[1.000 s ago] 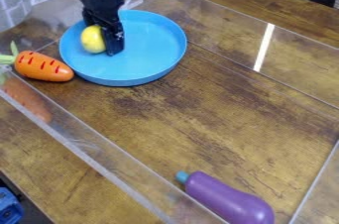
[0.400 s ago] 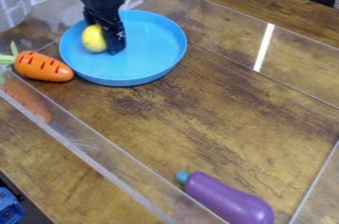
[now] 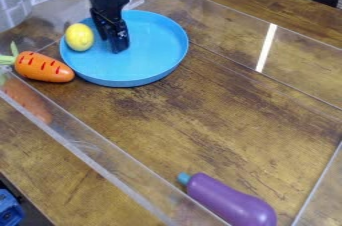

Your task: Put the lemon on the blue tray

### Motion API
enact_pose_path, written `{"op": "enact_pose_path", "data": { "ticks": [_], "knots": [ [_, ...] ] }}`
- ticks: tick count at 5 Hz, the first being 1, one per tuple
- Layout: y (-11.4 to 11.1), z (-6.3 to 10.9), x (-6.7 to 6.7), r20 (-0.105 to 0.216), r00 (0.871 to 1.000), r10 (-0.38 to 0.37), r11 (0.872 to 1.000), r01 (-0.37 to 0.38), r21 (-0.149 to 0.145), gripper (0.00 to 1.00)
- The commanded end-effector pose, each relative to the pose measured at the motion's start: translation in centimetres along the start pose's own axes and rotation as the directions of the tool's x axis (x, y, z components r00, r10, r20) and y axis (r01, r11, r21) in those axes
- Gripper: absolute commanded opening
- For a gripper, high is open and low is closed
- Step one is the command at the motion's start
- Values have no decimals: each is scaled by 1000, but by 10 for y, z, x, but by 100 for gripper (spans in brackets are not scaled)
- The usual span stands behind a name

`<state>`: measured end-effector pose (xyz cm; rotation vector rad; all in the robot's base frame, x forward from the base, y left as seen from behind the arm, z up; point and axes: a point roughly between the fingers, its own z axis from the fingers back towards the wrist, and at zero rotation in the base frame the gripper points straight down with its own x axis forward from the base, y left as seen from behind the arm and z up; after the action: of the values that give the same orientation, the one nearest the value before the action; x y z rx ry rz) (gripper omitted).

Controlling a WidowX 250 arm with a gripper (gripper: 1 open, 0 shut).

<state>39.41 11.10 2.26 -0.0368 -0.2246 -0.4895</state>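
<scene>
Gripper (image 3: 114,38) down inside the blue tray (image 3: 154,55); cannot tell whether its jaws are apart or together. Lemon (image 3: 80,37) sits just left of it, at the tray's left rim. Carrot (image 3: 43,67) lies further left, on the table.

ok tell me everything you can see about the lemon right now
The lemon is a small, smooth, bright-yellow oval that looks like plastic toy fruit, with a soft highlight on top. It lies at the left edge of the blue tray, on or against the rim; whether it is fully inside is hard to tell. The gripper stands just to its right, apparently not holding it. The carrot lies below-left, apart from it.
</scene>
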Motion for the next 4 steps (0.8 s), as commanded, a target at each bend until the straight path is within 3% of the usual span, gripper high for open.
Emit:
{"op": "enact_pose_path", "data": {
  "ticks": [1,2,4],
  "knots": [
    [-27,10,18,8,998,-60,998,60,-31,100],
    [-18,9,26,17,1000,-16,999,16,-28,100],
    [-9,11,29,37,997,64,998,-63,-23,100]
  ]
}}
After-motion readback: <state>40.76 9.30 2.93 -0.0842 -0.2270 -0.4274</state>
